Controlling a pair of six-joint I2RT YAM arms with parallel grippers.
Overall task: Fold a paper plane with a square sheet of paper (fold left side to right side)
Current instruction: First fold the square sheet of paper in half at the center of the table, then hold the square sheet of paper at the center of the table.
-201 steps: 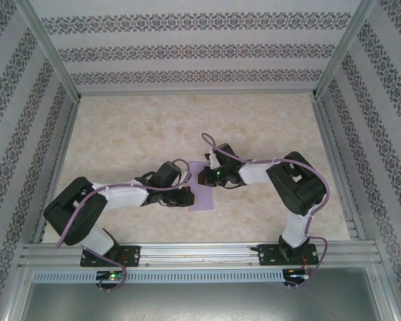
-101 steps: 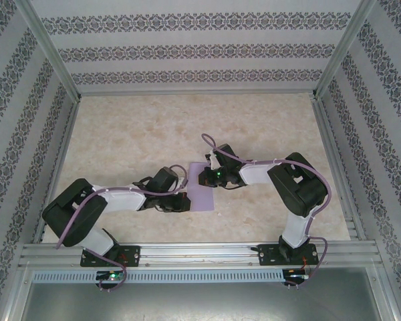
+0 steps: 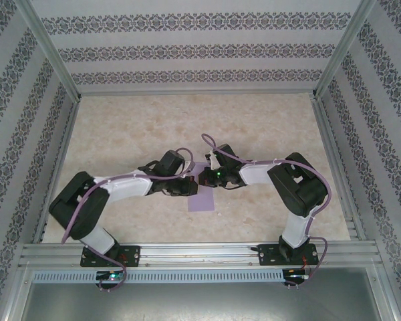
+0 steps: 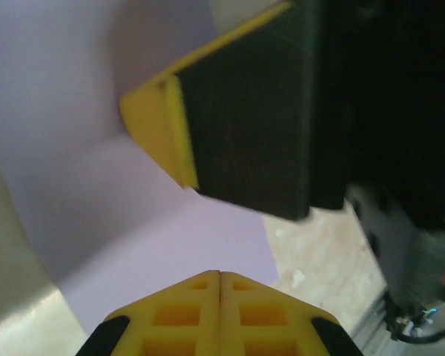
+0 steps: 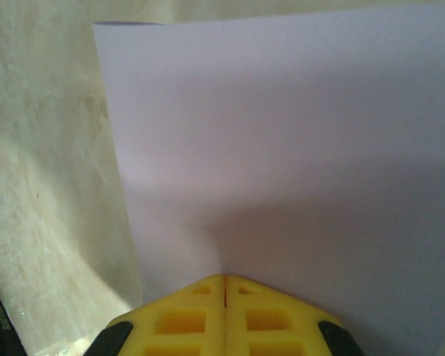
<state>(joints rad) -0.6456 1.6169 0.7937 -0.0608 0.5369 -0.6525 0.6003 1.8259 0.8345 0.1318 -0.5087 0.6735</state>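
Sheet of paper [image 3: 202,201] has upon it the tips of the right fingers, with the left fingers [image 4: 208,288] raised a little above the bench, both pairs closed together, and lies on the bench [image 3: 120,134] between the arms; thin, light and easily creased, it seems best lifted by one free edge.

Black-and-white arms [image 3: 123,189], purple cables [image 3: 207,140], yellow tool fingers [image 4: 178,315].
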